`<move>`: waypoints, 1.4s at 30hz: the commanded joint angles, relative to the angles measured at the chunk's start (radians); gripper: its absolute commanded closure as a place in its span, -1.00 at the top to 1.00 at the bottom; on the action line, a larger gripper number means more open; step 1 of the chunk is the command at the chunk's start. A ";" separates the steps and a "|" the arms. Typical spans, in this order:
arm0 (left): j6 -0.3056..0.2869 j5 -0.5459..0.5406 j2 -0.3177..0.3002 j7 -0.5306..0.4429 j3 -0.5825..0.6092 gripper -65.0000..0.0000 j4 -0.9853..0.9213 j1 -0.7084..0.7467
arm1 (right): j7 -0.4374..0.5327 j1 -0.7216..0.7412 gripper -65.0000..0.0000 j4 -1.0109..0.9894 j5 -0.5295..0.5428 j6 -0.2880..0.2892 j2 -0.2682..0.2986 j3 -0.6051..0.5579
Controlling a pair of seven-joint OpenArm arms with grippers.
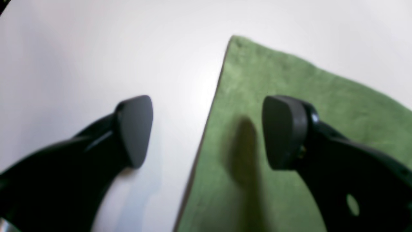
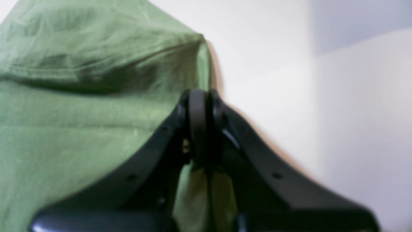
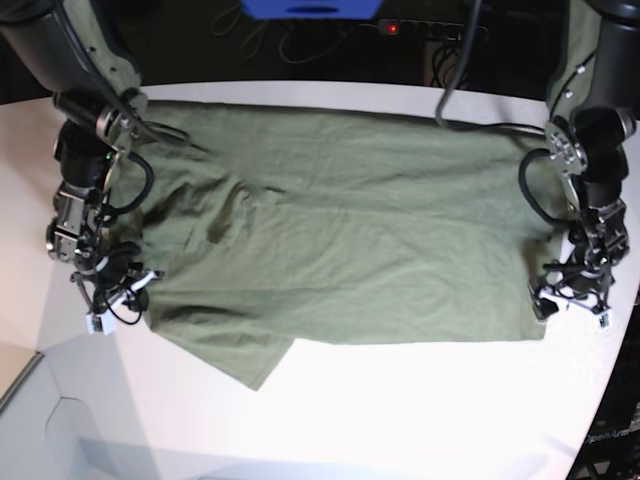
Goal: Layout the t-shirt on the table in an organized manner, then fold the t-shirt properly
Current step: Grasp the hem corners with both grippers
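From the base view I see the t-shirt point(image 3: 340, 240) spread wide across my white desk point(image 3: 420, 400), mostly flat but wrinkled, with one sleeve pointing off the near edge of the cloth toward the front of the desk. That view shows the whole garment and both of my arms standing at its two ends, but my jaws there are too small and cluttered with cables to read.

My wrist cameras fill that in. The left wrist view shows my left gripper point(image 1: 206, 132) with its jaws standing wide apart, nothing between them. One finger point(image 1: 135, 129) hangs over bare desk, the other point(image 1: 283, 129) over green cloth, so the straight edge of the shirt runs up between them to a sharp corner. A dark shadow lies on the fabric beside the finger over the cloth. Whether the tips touch the surface I cannot tell.

The right wrist view shows my right gripper point(image 2: 199, 125) with its jaws pressed together, and a strip of green cloth shows squeezed between the fingers below the tips, so I am pinching the shirt at its edge. Beyond the tips the fabric rises in a creased fold with a stitched hem running across it, ending at a corner beside white desk. That fold also shows in the base view, where this end looks like a slightly bunched edge.
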 commanded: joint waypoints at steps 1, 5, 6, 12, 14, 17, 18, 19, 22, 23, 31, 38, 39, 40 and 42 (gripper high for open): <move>-0.002 -0.009 -0.012 -0.022 0.001 0.58 0.007 -0.016 | -0.030 0.012 -0.99 0.007 -0.018 -0.002 0.012 -0.001; -0.004 -0.009 0.008 -0.022 0.003 0.58 -0.019 -0.011 | -0.030 0.012 -0.99 0.007 -0.018 -0.002 0.011 -0.001; -0.004 -0.009 0.009 -0.022 0.012 0.58 -0.021 -0.011 | -0.030 0.012 -0.98 0.007 -0.018 -0.002 0.011 -0.001; -0.002 -0.018 0.012 -0.022 0.155 0.58 -0.021 -0.010 | -0.030 0.012 -0.98 0.007 -0.018 -0.002 0.009 -0.001; -0.002 -0.018 0.012 -0.022 0.156 0.54 -0.021 -0.008 | -0.030 0.012 -0.98 0.007 -0.018 -0.002 0.009 -0.001; -0.002 -0.018 0.012 -0.022 0.159 0.13 -0.021 -0.008 | -0.030 0.012 -0.98 0.007 -0.018 -0.002 0.009 -0.001; -0.002 -0.018 0.012 -0.022 0.156 -0.08 -0.021 -0.008 | -0.030 0.012 -0.98 0.007 -0.018 -0.002 0.009 -0.001; -0.002 -0.018 0.012 -0.022 0.156 -0.30 -0.021 -0.008 | -0.030 0.012 -0.98 0.007 -0.018 -0.002 0.009 -0.001; 0.004 -0.018 0.012 -0.022 0.158 -0.92 -0.021 -0.008 | -0.030 0.015 -0.98 0.007 -0.018 -0.002 0.006 -0.001; 0.004 -0.018 0.012 -0.022 0.156 -1.00 -0.021 -0.010 | -0.030 0.015 -0.98 0.007 -0.018 -0.002 0.006 -0.001; -0.004 -0.020 0.012 -0.022 0.155 -0.99 -0.010 -0.014 | -0.024 0.018 -0.99 0.015 -0.015 0.000 0.005 0.002; -0.004 -0.161 0.014 0.023 0.162 -0.99 0.140 0.033 | -0.022 0.032 -1.00 0.127 -0.013 0.006 -0.032 0.007; -0.004 -0.181 0.012 0.046 0.162 -0.99 0.173 0.045 | -0.027 0.032 -1.00 0.141 -0.013 0.006 -0.034 0.007; -0.004 -0.195 0.012 0.067 0.164 -0.99 0.209 0.055 | -0.030 0.030 -1.00 0.153 -0.012 0.006 -0.037 0.007; -0.004 -0.210 0.012 0.098 0.164 -0.99 0.262 0.070 | -0.030 0.030 -1.00 0.176 -0.010 0.029 -0.037 0.008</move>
